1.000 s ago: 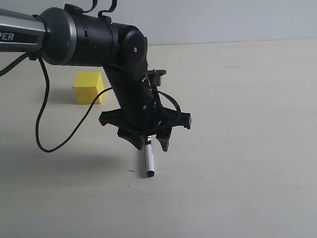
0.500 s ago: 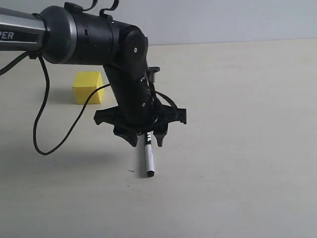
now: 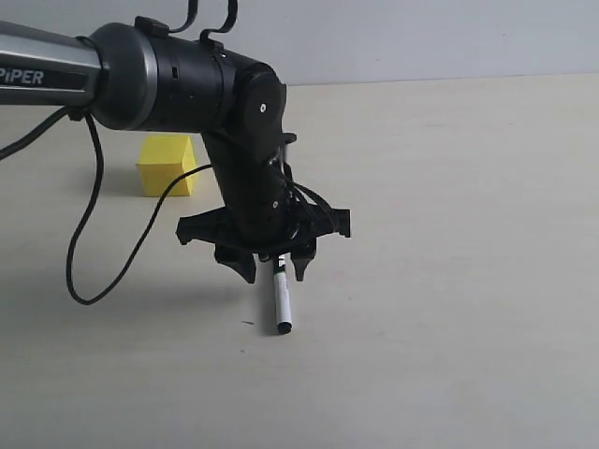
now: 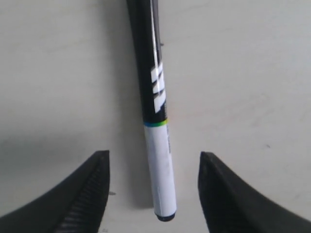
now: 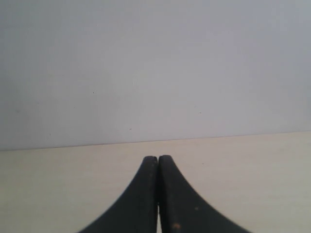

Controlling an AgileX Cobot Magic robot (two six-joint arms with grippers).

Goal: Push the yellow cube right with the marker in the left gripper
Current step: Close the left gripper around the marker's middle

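Observation:
The marker (image 3: 281, 301) lies flat on the table, its white barrel end toward the camera in the exterior view. My left gripper (image 3: 274, 275) hangs just above its white part, open. In the left wrist view the marker (image 4: 159, 160) runs between the two fingers (image 4: 95, 184) with a clear gap on each side, and nothing touches it. The yellow cube (image 3: 167, 166) sits on the table behind and left of the left arm, well apart from the gripper and the marker. My right gripper (image 5: 158, 158) is shut on nothing, high over bare table, and is out of the exterior view.
A black cable (image 3: 89, 234) loops down from the left arm to the table in front of the cube. The pale table (image 3: 449, 281) stretches to the right, up to a grey wall (image 3: 421, 37) at the back.
The left wrist has turned and shifted slightly left, so its fingers straddle the marker's white part more squarely. The marker and the cube have not moved.

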